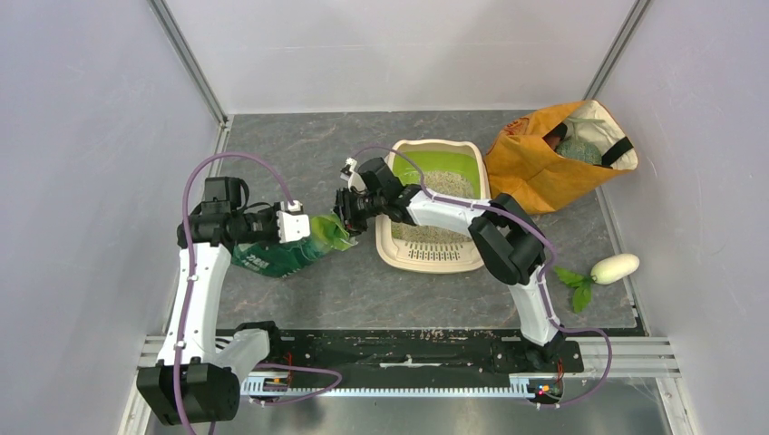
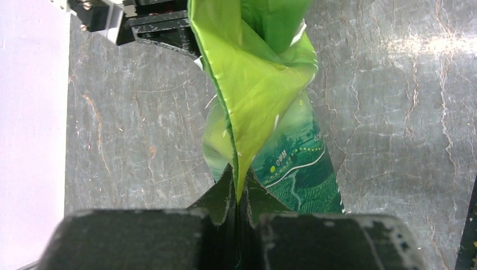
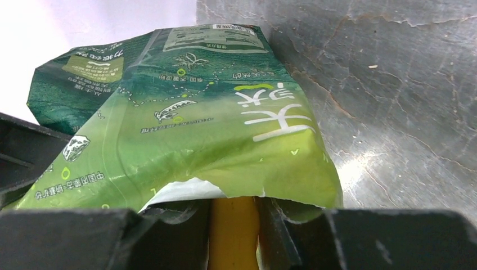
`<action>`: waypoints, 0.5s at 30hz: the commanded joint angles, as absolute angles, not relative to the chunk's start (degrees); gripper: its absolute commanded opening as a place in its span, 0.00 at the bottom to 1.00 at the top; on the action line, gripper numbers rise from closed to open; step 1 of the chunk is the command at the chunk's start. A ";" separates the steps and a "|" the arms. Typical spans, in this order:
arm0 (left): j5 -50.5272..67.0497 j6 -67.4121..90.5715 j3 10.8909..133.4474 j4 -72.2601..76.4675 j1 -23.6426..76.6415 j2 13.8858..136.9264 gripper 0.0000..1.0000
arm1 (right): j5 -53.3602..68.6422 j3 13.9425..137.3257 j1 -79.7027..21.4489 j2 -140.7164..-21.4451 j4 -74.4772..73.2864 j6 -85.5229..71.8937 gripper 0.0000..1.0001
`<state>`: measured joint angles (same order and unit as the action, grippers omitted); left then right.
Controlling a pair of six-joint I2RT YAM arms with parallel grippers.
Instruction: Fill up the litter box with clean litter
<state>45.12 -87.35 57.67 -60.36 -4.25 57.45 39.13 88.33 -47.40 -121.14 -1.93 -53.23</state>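
Observation:
The litter box [image 1: 433,144] sits at mid-table, with a beige rim, a lime-green inside and a slotted grate [image 1: 435,253] at its near end. Pale grey-beige litter [image 1: 449,184] lies inside it. A green printed bag [image 1: 277,256] hangs just left of the box. My left gripper [image 1: 313,228] is shut on the bag's light-green top edge [image 2: 259,84], and its jaws [image 2: 239,194] pinch the film. My right gripper [image 1: 347,215] meets the same edge from the box side. Its jaws [image 3: 233,225] hold a yellowish fold under the bag's torn edge [image 3: 185,129].
An orange fabric bag [image 1: 553,159] lies open at the back right, touching the box's corner. A white toy radish [image 1: 615,268] with green leaves [image 1: 574,283] lies at the right. Grey walls close in three sides. A metal rail [image 1: 408,349] runs along the near edge.

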 commanded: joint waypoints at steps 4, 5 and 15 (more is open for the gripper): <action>54.62 -78.29 58.99 -50.11 -2.96 56.98 0.02 | 47.81 84.61 -47.75 -114.82 21.29 -63.35 0.00; 54.58 -77.60 59.44 -49.71 -2.94 57.01 0.02 | 47.81 83.95 -47.49 -113.86 22.47 -64.06 0.00; 53.97 -76.69 60.70 -48.65 -3.33 58.51 0.02 | 48.43 74.14 -41.80 -101.00 19.62 -63.11 0.00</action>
<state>50.04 -78.81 59.09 -53.93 -3.97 57.67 42.39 76.49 -42.74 -110.21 12.38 -61.95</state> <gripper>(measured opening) 0.036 0.347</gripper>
